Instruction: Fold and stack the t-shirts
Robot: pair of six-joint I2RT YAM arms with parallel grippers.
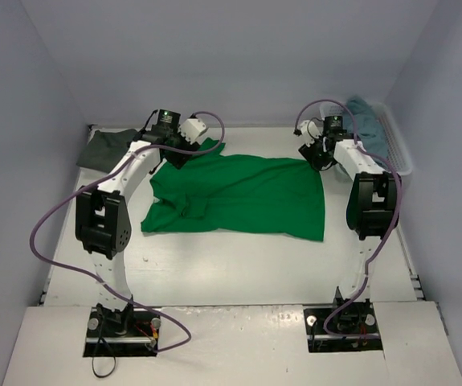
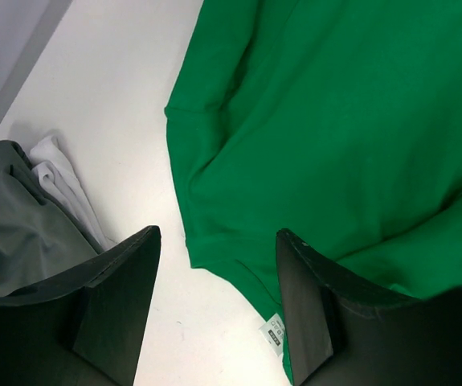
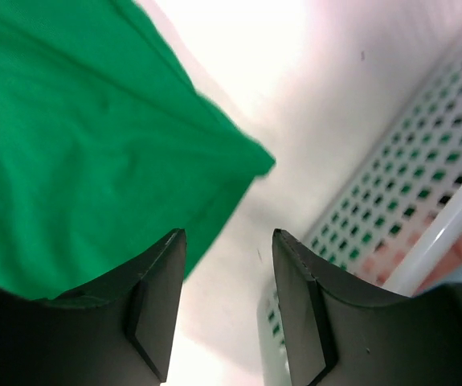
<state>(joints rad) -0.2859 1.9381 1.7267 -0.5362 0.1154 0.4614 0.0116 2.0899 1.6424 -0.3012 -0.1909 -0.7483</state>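
Looking down from the top camera, we saw the green t-shirt (image 1: 247, 197) spread across the middle of the table (image 1: 239, 269) — mostly flat, but bunched up toward its 8 o'clock side. The left gripper (image 1: 177, 158) hung over the shirt's 10 o'clock corner, jaws well apart with nothing between them, just bare table and the shirt's edge underneath. The right gripper (image 1: 319, 158) sat above the 2 o'clock corner, also spread wide and holding nothing. The dark grey t-shirt (image 1: 102, 149) lay at the table's 10 o'clock with the white t-shirt (image 2: 62, 181) peeking out beside it — and the teal-blue t-shirt (image 1: 365, 121) was in the basket (image 1: 401, 153) at 2 o'clock.
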